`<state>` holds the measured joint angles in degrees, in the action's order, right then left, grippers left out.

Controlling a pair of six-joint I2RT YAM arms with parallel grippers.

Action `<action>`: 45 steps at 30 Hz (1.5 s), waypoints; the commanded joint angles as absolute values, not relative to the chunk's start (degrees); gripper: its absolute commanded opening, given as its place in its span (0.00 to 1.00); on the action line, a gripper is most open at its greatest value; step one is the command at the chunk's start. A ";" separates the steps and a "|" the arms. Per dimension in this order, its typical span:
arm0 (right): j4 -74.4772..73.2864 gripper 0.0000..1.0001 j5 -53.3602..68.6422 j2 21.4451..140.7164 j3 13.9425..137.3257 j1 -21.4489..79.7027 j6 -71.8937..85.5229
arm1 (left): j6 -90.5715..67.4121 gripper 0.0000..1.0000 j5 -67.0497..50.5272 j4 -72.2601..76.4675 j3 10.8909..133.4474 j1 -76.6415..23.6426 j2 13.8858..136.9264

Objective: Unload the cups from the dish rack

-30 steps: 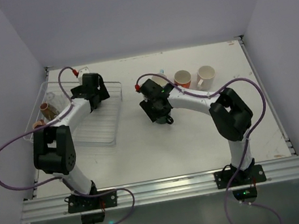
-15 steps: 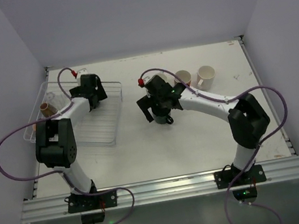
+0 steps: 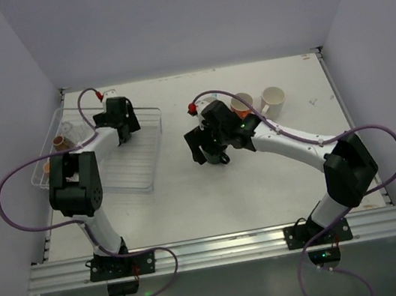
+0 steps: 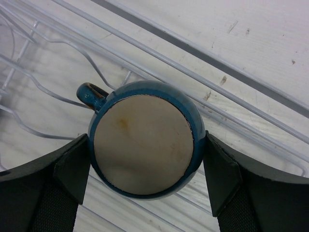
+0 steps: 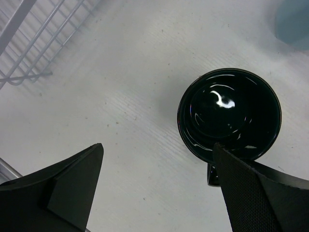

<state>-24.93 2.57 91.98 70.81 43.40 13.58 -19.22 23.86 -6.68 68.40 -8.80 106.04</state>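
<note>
My left gripper [image 3: 119, 120] reaches into the far part of the see-through dish rack [image 3: 145, 183]. In the left wrist view its fingers [image 4: 72, 166] press both sides of an upside-down teal mug [image 4: 142, 145] that rests on the rack wires [image 4: 43, 89]. My right gripper [image 3: 209, 148] is open over the table; a dark green mug [image 5: 229, 113] stands upright there beside its right finger [image 5: 251, 193], also seen from above [image 3: 220, 159]. A clear glass [image 3: 67, 129], a brown cup [image 3: 60, 143] and a small pink cup [image 3: 48, 167] sit at the rack's left end.
An orange cup [image 3: 241, 103] and a white mug [image 3: 272, 97] stand on the table behind the right arm. A light blue shape [image 5: 294, 19] shows at the top right of the right wrist view. Walls close the table on three sides.
The right arm has stretched out and its gripper has shifted slightly right and away by the dark mug. The left gripper has moved a little deeper into the rack.
</note>
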 commanded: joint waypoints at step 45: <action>27.51 0.78 28.30 77.95 58.97 43.59 30.06 | -69.60 0.14 -33.05 23.11 39.20 -11.51 51.42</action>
